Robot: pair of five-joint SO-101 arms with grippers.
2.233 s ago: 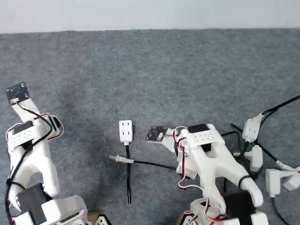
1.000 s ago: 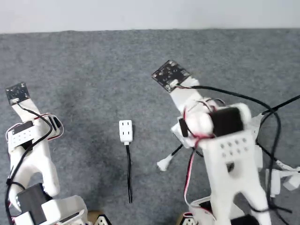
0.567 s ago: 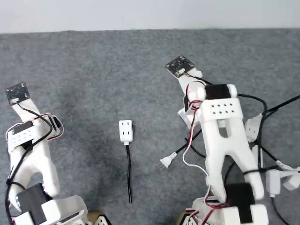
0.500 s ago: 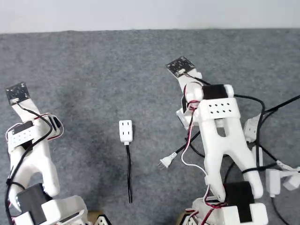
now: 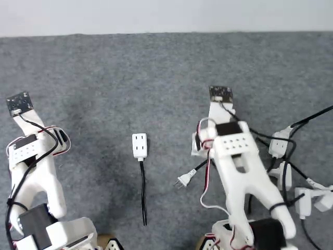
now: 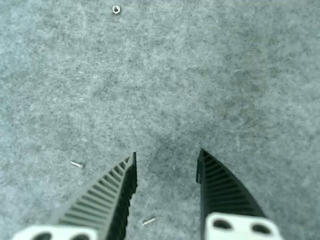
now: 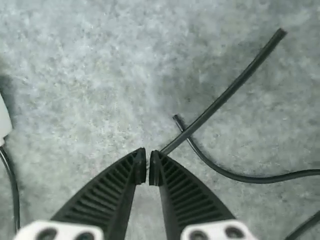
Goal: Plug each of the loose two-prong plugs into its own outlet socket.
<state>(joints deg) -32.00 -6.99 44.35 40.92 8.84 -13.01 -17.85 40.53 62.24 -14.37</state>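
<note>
A white outlet socket [image 5: 139, 146] lies mid-table, its black cord [image 5: 143, 192] running toward the near edge. To its right a loose two-prong plug [image 5: 182, 180] rests on the carpet, and its cord passes under the right arm [image 5: 237, 156]. My right gripper [image 7: 148, 169] is shut just above the carpet with nothing between its fingers. A straight black cord [image 7: 225, 92] runs out from under its tips. My left gripper [image 6: 165, 160] stands open over bare carpet at the table's left side, on the left arm [image 5: 31, 156].
Several white sockets and plugs [image 5: 283, 174] with tangled black cords lie at the right edge. A curved cord [image 7: 235, 172] and a white body [image 7: 4, 122] lie near the right gripper. Small screws [image 6: 116, 9] dot the carpet by the left gripper.
The right arm pulled back from its far reach and rose. The loose plug, dragged right earlier from across the socket's cord, now lies still. The left arm has not moved.
</note>
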